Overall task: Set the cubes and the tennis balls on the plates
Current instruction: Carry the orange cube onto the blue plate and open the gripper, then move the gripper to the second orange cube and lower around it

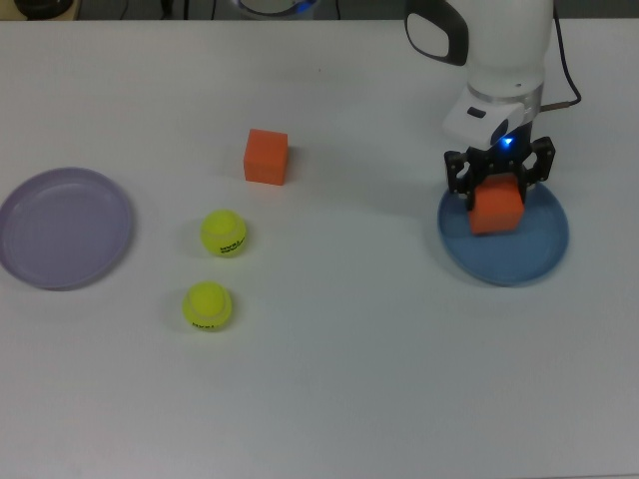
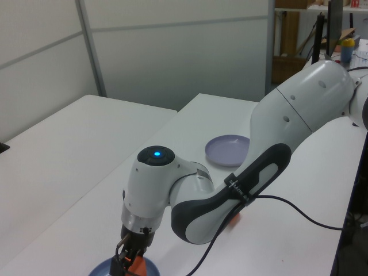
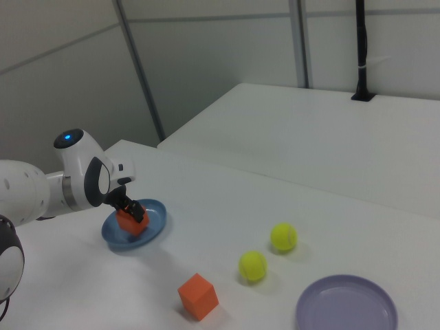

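Note:
My gripper (image 1: 499, 187) is opening around an orange cube (image 1: 496, 209) low over the blue plate (image 1: 534, 249), at the top view's right. In the right view that cube (image 3: 129, 220) sits inside the blue plate's (image 3: 152, 221) rim; whether it touches the plate I cannot tell. A second orange cube (image 1: 266, 157) rests on the table left of the arm. Two yellow-green tennis balls (image 1: 224, 233) (image 1: 207, 305) lie near the lavender plate (image 1: 62, 228), which holds nothing. In the left view, the gripper (image 2: 129, 261) and blue plate (image 2: 103, 268) show at the bottom edge.
The arm's white body (image 2: 241, 190) and a black cable (image 2: 299, 201) stretch across the white table (image 1: 329, 379). A second white table (image 3: 330, 137) stands behind in the right view. A black cable (image 1: 559, 60) trails near the arm's wrist.

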Available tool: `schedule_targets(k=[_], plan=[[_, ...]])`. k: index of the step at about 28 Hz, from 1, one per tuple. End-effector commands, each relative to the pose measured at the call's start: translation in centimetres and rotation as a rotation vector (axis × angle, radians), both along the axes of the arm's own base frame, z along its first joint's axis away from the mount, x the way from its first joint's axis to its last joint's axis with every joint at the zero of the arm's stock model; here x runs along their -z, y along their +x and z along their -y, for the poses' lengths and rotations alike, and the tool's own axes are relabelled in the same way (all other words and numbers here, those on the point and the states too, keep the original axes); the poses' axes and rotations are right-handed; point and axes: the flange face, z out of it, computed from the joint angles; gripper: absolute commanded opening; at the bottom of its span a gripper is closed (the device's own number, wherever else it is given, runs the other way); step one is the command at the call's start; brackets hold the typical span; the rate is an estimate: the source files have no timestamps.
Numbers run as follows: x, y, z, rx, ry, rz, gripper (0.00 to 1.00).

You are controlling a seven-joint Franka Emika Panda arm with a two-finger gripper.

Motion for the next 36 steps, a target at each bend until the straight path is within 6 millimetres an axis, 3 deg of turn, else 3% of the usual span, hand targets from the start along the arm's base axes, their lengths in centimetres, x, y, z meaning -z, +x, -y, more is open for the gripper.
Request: schedule_targets(k=[1,8,14,16,17,21,22,27,28,36], plan=[[-0.3,-0.1,-0.9,0.056,0.021,-0.009,1.00],[-1.5,-0.8,-0.2,0.097,-0.031,-0.031,1.00],[-3.0,-0.6,2.9,0.153,-0.168,-0.076,1.00],[-3.4,-0.4,4.5,0.173,-0.194,-0.071,1.00],[-3.6,-0.3,6.3,0.193,-0.216,-0.060,1.00],[-4.4,0.4,10.0,0.239,-0.248,-0.041,1.00],[-4.7,0.5,11.7,0.254,-0.258,-0.039,1.00],[-5.4,0.7,16.2,0.280,-0.258,-0.065,1.00],[-5.7,0.6,18.0,0.282,-0.241,-0.089,1.00],[-5.7,0.2,25.0,0.248,-0.178,-0.172,1.00]])
